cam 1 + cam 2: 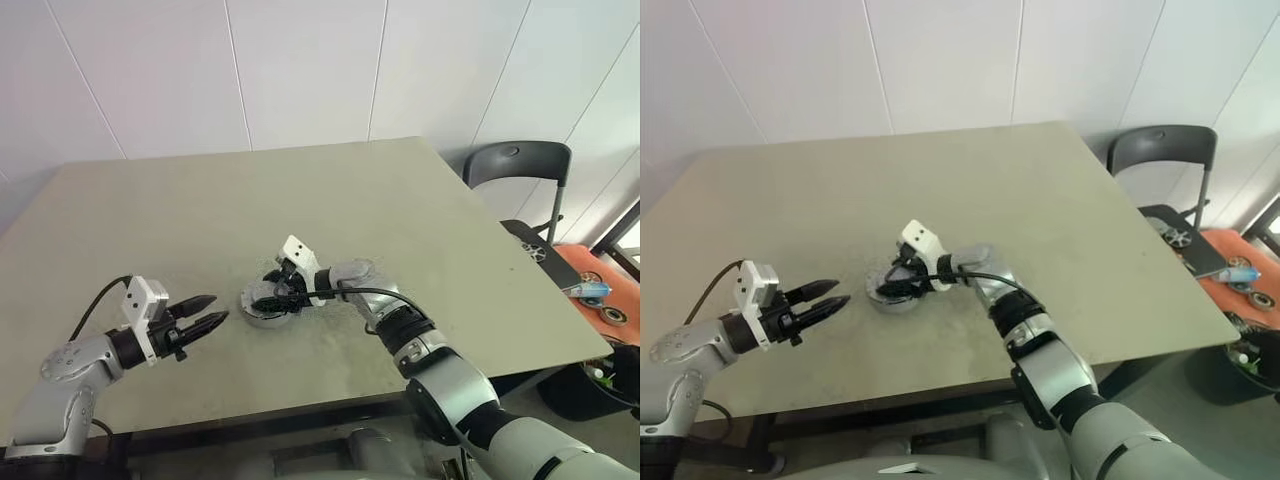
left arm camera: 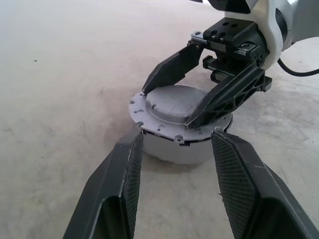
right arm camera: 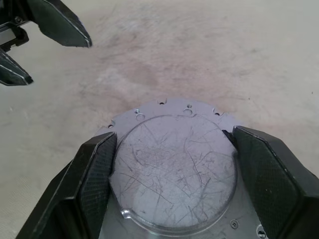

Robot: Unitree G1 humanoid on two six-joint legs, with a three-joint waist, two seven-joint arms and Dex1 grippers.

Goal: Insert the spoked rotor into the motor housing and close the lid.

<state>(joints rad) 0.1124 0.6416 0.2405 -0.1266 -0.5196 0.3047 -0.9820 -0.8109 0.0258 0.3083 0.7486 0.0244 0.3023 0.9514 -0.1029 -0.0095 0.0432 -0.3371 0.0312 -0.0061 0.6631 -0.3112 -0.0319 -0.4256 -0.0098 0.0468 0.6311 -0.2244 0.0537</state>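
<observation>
The motor housing [image 2: 174, 152] stands on the table [image 1: 300, 200] as a pale round cup, capped by a flat grey lid [image 3: 174, 164] with a raised scratched disc in its middle. My right gripper [image 3: 174, 135] reaches in from the right, its two black fingers pressed against opposite sides of that raised disc. My left gripper [image 1: 208, 312] hovers a short way to the left of the housing, pointing at it, open and holding nothing. The spoked rotor is hidden.
The table's front edge runs close below both arms. A dark chair [image 1: 520, 165] stands off the table's far right corner. Beside it, an orange surface [image 1: 590, 285] with small loose items lies low at the right.
</observation>
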